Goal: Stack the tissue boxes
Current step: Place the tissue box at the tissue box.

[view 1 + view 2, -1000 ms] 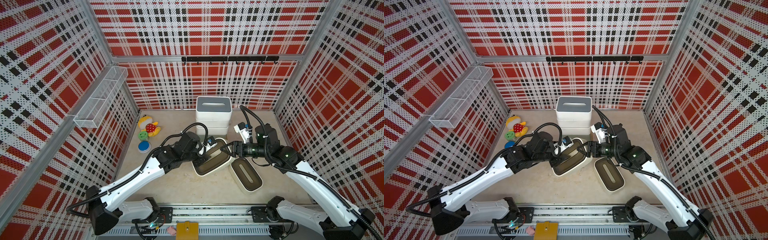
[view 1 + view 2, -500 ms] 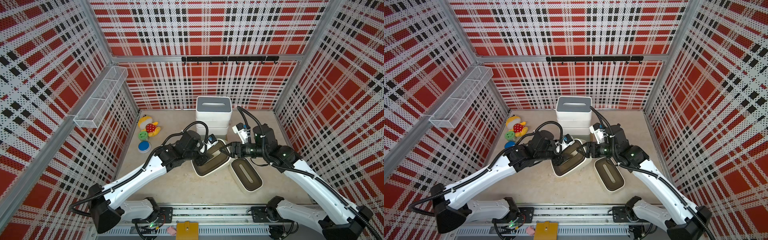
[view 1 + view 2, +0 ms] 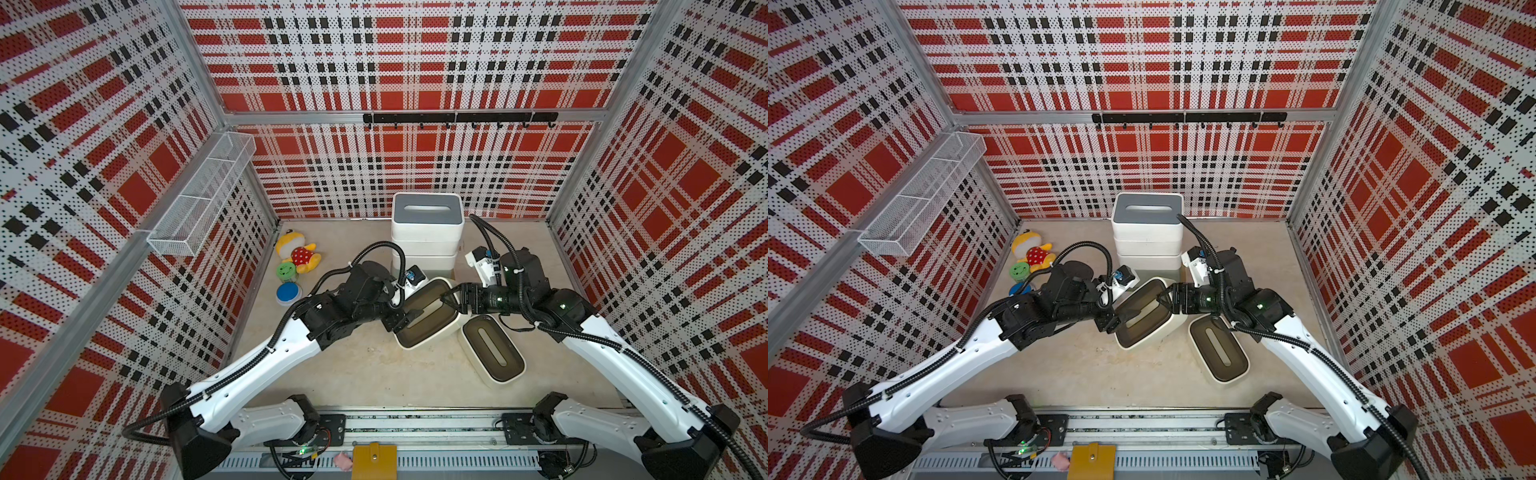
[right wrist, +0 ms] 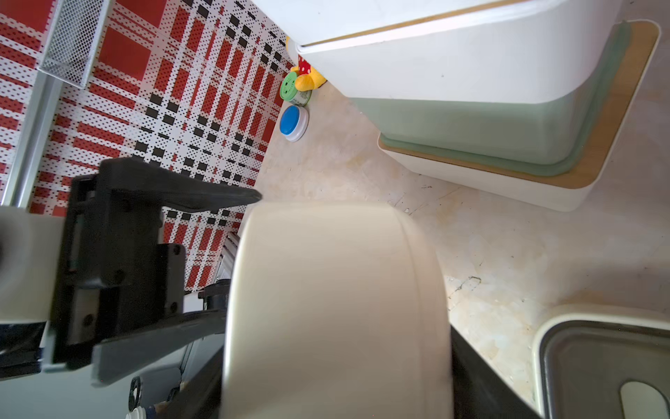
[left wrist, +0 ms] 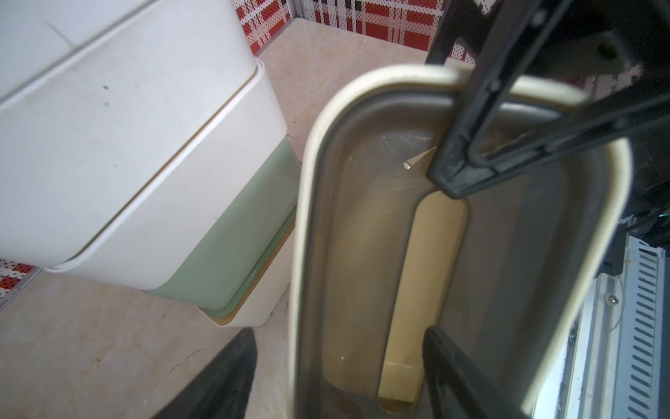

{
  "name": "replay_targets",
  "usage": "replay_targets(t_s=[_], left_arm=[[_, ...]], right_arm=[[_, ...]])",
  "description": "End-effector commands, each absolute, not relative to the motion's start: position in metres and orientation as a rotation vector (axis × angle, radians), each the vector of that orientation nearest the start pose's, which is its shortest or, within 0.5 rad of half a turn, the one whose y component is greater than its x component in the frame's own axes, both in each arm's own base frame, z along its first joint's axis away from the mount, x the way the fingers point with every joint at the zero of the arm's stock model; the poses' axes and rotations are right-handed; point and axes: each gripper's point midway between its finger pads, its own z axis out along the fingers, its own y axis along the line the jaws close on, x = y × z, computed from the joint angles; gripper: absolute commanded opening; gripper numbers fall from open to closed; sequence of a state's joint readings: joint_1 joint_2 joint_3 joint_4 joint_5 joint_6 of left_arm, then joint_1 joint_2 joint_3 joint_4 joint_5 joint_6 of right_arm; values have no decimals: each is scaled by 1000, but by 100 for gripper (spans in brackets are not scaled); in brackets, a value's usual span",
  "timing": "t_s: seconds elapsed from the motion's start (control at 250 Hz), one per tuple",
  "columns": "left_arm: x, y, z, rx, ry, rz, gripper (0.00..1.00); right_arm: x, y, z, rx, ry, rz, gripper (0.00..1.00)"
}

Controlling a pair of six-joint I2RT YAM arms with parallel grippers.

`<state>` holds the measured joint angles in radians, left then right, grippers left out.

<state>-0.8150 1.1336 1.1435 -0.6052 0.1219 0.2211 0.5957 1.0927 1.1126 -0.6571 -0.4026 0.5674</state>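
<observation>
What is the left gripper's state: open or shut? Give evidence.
Open. On the left gripper, the fingers straddle the rim of the olive-lidded box, with gaps on both sides.

Perforated walls (image 3: 415, 54) printed in red, black and white plaid close the cell at 9, 12 and 3 o'clock. They are joined at the corners by bare aluminium posts (image 3: 199, 70). A black hook rail (image 3: 457, 118) runs across the 12 o'clock wall, and a white wire-mesh basket (image 3: 199, 199) hangs on the 9 o'clock wall. The surface (image 3: 365, 374) is pale beige, faintly marbled and scuffed. At 6 o'clock a metal rail (image 3: 415, 424) spans the front edge. The light is even and soft.
</observation>
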Motion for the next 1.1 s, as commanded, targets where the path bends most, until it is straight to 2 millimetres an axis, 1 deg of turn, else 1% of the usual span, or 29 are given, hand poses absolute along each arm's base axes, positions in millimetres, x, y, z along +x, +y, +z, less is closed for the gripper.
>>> replay_targets(t_s=[0.0, 0.076, 0.148, 0.24, 0.304, 0.412, 0.528, 0.584, 0.648, 0.728, 0.904, 0.976, 1.02, 1.096], left_arm=[[227, -259, 309, 1047, 1810, -487, 77], [225, -248, 329, 968, 1752, -517, 79], [223, -236, 344, 883, 1702, -553, 83], [219, -218, 354, 795, 1653, -571, 91], [215, -204, 357, 732, 1614, -571, 100], [210, -184, 363, 626, 1539, -575, 100], [207, -163, 365, 509, 1487, -545, 99], [205, -156, 368, 472, 1457, -541, 99], [203, -152, 370, 462, 1439, -532, 99], [204, -153, 367, 467, 1450, -523, 99], [208, -161, 361, 494, 1479, -546, 99], [208, -163, 359, 502, 1486, -550, 99], [209, -164, 358, 505, 1490, -551, 99], [208, -165, 358, 510, 1490, -556, 99]], right_arm=[[241, 240, 306, -279, 2240, 1053, 46], [242, 238, 315, -259, 2211, 1055, 45], [241, 237, 326, -248, 2179, 1069, 45], [241, 235, 341, -232, 2144, 1077, 45], [240, 234, 355, -228, 2112, 1094, 44], [238, 235, 386, -219, 2028, 1152, 43], [237, 235, 421, -196, 1928, 1209, 42], [238, 235, 441, -192, 1878, 1235, 42], [238, 236, 464, -186, 1822, 1264, 42], [241, 237, 493, -178, 1749, 1293, 42], [261, 243, 541, -133, 1646, 1315, 42], [274, 244, 555, -109, 1621, 1306, 42], [284, 242, 560, -85, 1619, 1308, 42], [299, 239, 569, -53, 1590, 1362, 42]])
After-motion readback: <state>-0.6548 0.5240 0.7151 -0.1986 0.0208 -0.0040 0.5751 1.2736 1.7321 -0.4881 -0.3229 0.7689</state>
